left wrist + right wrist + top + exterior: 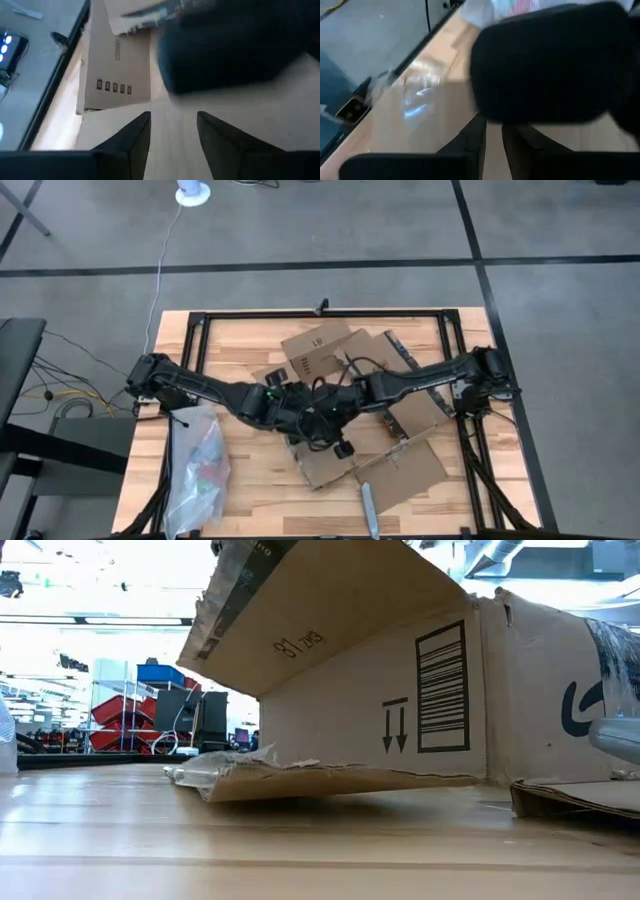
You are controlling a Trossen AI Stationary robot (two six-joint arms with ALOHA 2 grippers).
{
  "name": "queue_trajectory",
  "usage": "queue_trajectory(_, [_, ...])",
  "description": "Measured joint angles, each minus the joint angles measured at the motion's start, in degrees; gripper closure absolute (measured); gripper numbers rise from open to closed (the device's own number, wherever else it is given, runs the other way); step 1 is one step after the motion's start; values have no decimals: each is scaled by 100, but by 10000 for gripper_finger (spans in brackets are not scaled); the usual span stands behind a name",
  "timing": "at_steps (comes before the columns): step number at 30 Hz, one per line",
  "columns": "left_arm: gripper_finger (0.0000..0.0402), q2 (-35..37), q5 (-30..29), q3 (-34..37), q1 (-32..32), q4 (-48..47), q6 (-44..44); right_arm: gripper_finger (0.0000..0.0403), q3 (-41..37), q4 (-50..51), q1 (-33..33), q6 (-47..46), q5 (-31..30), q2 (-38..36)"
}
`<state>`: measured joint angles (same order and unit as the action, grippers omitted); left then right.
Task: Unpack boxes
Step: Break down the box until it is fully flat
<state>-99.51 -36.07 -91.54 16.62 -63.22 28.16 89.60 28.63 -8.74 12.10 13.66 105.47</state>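
I see brown corrugated cardboard box (360, 410) standing open mid-table, long axis diagonal. Left gripper (172, 132) over its centre, jaws parted, empty. Right gripper (492, 137) alongside, jaws narrow, empty. Both arms equally near; box directly beneath.

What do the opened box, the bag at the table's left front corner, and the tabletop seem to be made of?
The box looks like brown corrugated cardboard with a matte finish: a torn fibrous flap edge and printed arrows and barcode show in the low view. The bag seems thin clear plastic: glossy, crinkled, with coloured contents showing through. The tabletop looks like light wood, with plank seams and grain under a smooth finish.
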Motion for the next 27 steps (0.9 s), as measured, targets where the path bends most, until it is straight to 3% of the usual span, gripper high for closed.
queue_trajectory(2, [254, 2, 152, 302, -64, 309, -93, 355, -5, 329, 81, 8, -12, 0])
queue_trajectory(8, [254, -14, 817, 1484, -177, 1088, -118, 355, -9, 1257, 242, 198, -866, -235])
queue_trajectory(16, [254, 41, 1193, 2236, -124, 64, 339, 355, 6, 3057, 845, 109, -1099, -884])
queue_trajectory(22, [254, 726, 1146, 2391, -131, -316, 400, 355, 0, 3974, 1474, -103, -1140, -1074])
queue_trajectory(27, [254, 1874, 1423, 2389, -244, 573, 423, 355, 0, 4318, 2013, -387, -1659, -1189])
